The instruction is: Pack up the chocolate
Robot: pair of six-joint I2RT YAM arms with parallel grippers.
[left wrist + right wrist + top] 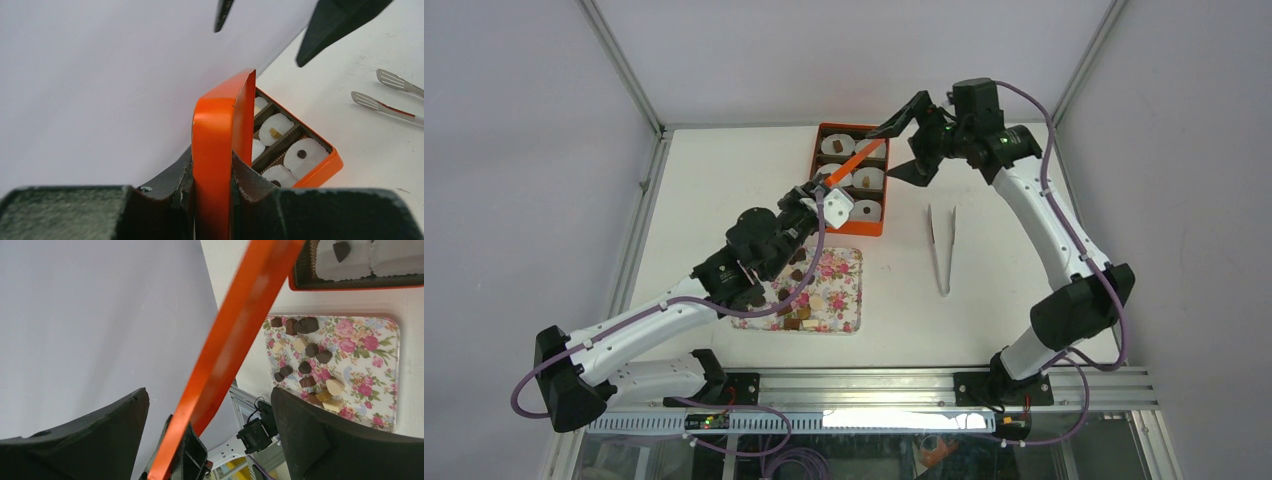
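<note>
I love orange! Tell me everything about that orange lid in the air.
The orange lid is a flat, glossy rectangle with rounded corners and a shallow turned-down rim; it looks like painted metal. It stands on edge, tilted, over the open orange box. The left pincer is shut on its near edge. Its far end reaches between the open right pincer fingers, apparently without touching them.

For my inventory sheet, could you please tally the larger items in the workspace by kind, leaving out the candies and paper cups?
orange box: 1
orange lid: 1
floral tray: 1
tongs: 1
Total: 4
</note>
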